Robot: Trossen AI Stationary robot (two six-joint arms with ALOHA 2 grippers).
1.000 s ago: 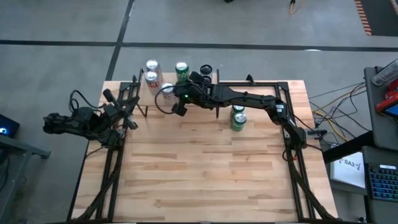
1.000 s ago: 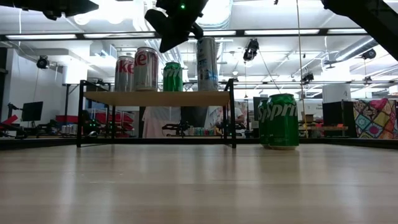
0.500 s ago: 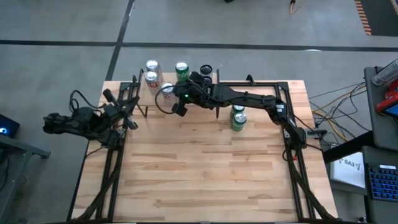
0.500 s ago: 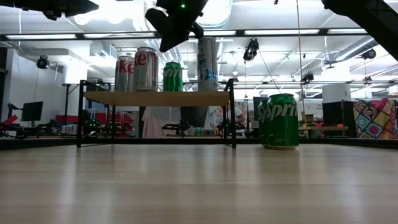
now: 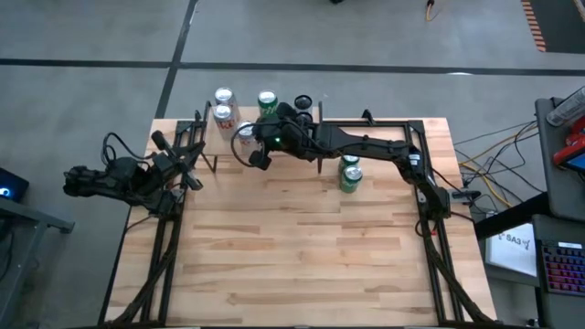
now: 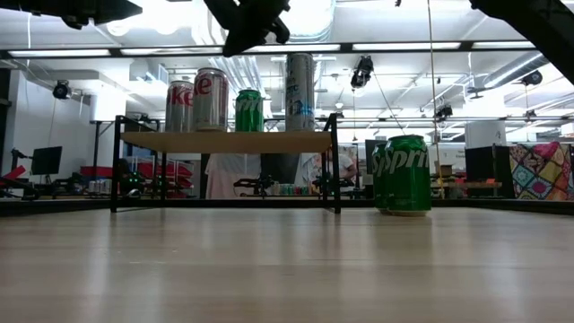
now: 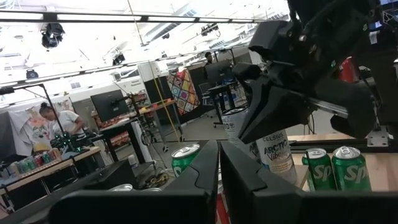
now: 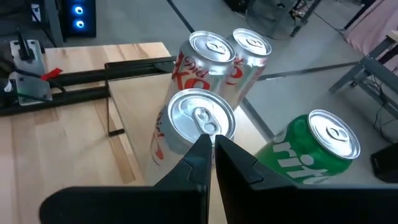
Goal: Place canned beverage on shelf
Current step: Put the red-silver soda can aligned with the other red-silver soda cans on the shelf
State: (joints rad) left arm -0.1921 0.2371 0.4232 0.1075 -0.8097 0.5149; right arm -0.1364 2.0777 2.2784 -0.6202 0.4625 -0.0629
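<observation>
Right hand above the loaded shelf

While the right hand (image 5: 257, 157) hovers closed and empty over the shelf (image 6: 229, 141) at the tabletop's (image 5: 302, 256) 11 o'clock, three Diet Coke cans (image 8: 208, 59), a Sprite can (image 6: 248, 109) and two tall Celsius cans (image 6: 300, 91) stand on it. Two more Sprite cans (image 5: 350, 171) wait at 1 o'clock. Left hand (image 5: 187, 169), closed, idles at 9 o'clock.

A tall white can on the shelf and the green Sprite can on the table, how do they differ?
The tall white can is slim and taller, printed white; the green Sprite can is shorter, wider and green. The white can stands on the shelf beside other cans; the Sprite can stands on the table, right of the shelf. Both stand upright.
</observation>
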